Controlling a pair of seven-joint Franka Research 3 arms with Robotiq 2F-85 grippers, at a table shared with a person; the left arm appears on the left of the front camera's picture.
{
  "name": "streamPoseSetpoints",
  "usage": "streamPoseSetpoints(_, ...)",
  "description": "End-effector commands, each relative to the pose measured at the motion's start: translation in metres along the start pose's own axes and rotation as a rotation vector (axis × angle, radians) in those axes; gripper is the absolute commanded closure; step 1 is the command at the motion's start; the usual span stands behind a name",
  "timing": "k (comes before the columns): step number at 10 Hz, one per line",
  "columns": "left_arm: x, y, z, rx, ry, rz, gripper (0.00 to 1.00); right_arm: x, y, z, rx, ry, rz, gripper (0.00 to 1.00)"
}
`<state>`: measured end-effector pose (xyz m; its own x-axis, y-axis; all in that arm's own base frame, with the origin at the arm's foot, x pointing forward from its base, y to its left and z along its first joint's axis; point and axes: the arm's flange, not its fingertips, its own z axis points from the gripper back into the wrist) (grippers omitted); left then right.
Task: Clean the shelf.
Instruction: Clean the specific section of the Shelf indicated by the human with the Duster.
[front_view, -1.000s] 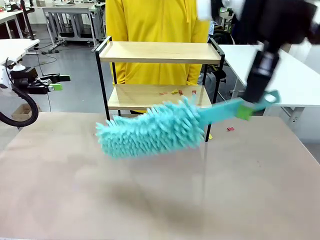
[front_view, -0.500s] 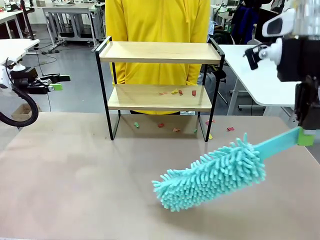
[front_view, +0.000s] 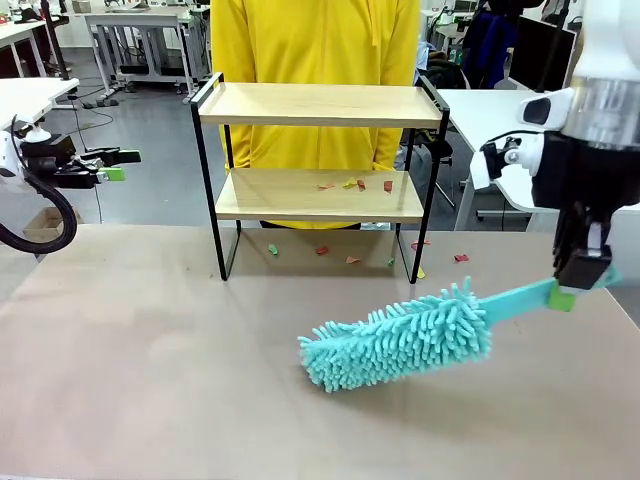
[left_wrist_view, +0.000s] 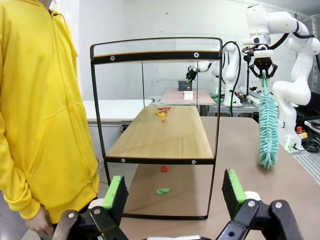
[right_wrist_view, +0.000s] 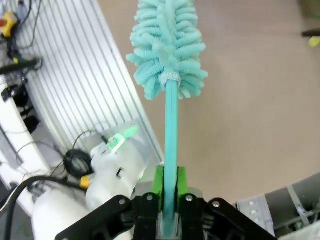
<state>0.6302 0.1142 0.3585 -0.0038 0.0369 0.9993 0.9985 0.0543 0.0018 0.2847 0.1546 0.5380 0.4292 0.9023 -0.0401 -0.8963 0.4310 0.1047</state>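
Right fingers (right_wrist_view: 158, 182) on duster (front_view: 400, 345), shelf (front_view: 320, 105) apart

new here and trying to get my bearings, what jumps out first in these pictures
The fluffy turquoise microfibre duster stands out first, down near the tan tabletop right of centre, its flat handle clamped in the right end effector. Behind it stands the small two-tier wooden shelf in a black metal frame, coloured scraps on its lower board, with a person in a yellow hoodie beyond.
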Motion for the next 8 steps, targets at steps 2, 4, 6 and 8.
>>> streamPoseSetpoints(2,0.003,-0.002,0.0,0.003,-0.002,-0.011,0.0,0.0,0.0,0.0,0.0,0.0,0.0,0.87)
streamPoseSetpoints(4,0.003,-0.002,0.0,0.003,-0.002,-0.011,0.0,0.0,0.0,0.0,0.0,0.0,0.0,0.87)
streamPoseSetpoints(6,0.003,-0.002,0.0,0.003,-0.002,-0.011,0.0,0.0,0.0,0.0,0.0,0.0,0.0,0.87)
streamPoseSetpoints(8,0.003,-0.002,0.0,0.003,-0.002,-0.011,0.0,0.0,0.0,0.0,0.0,0.0,0.0,0.87)
